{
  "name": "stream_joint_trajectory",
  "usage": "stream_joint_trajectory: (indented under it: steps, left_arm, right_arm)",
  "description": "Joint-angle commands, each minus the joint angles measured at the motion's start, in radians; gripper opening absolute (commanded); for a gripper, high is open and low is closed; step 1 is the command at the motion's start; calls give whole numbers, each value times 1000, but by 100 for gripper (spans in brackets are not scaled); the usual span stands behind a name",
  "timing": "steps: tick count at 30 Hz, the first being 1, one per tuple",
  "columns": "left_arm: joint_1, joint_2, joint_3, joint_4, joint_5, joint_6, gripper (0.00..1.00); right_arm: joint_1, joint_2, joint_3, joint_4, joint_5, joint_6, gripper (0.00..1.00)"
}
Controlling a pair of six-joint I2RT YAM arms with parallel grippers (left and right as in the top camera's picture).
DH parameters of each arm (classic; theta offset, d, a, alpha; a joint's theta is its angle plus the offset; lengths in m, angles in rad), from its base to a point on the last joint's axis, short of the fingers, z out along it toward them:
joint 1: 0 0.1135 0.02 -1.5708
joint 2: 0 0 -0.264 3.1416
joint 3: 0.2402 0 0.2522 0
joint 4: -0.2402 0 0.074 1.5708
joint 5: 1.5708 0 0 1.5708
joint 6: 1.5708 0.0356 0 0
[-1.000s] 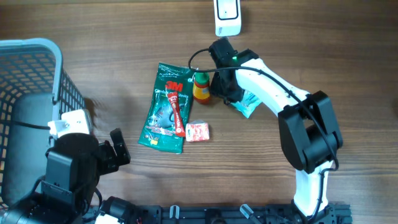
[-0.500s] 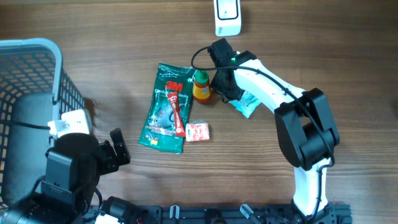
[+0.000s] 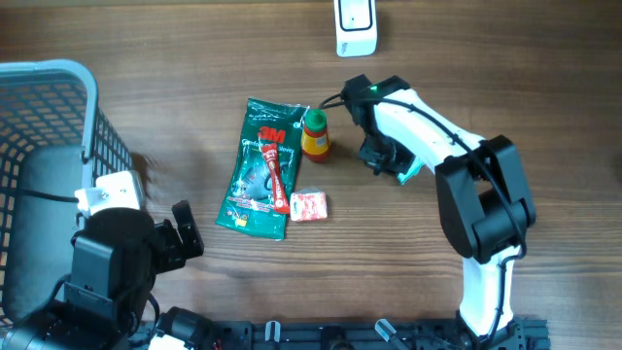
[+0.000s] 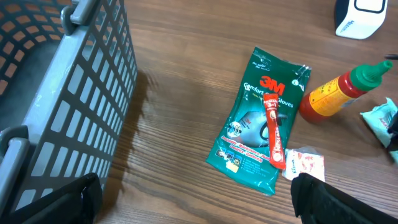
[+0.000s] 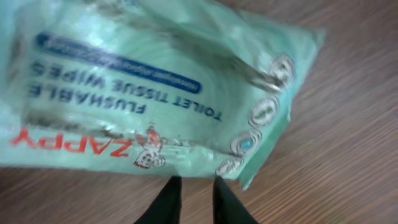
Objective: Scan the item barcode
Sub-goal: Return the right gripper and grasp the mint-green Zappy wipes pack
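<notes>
Wipes pk (image 5: 155,93) x1, btl (image 3: 315,136) x1

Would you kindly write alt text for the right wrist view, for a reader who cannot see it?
A pale green wipes pack fills the frame, print upside down, above the wooden table. The right hand's fingers are slightly apart at its lower edge.
</notes>
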Motion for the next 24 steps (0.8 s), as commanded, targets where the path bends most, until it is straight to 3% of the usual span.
stream_joint_trajectory:
  steps: [1,2,6,16,18,20,22,23,24]
  left_arm:
    - [-2,-5,1,2,-10,8,100]
    - [-2,-5,1,2,-10,8,100]
    - [-2,-5,1,2,-10,8,100]
    - [-2,-5,1,2,-10,8,100]
    - [-2,-5,1,2,-10,8,100]
    - [-2,-5,1,2,-10,8,100]
    - [-2,-5,1,2,-9,8,100]
    - [-2,-5,1,2,-10,8,100]
    - [-2,-5,1,2,-10,8,100]
  right_arm:
    - [-5,-51,70,1,50,-204,44]
    - [-5,-73,82,23,50,-329,57]
    - [-5,-72,29,160,50,-686,62]
    - [-3,-70,-197,389,153,-825,62]
    - [-3,-70,-257,468,184,-889,56]
    - [-3,-68,-318,528,183,-927,44]
    - [-3,-67,-341,524,128,-925,15]
    - [-3,-67,-340,528,72,-923,5]
    - [-3,-67,-331,531,-1,-917,4]
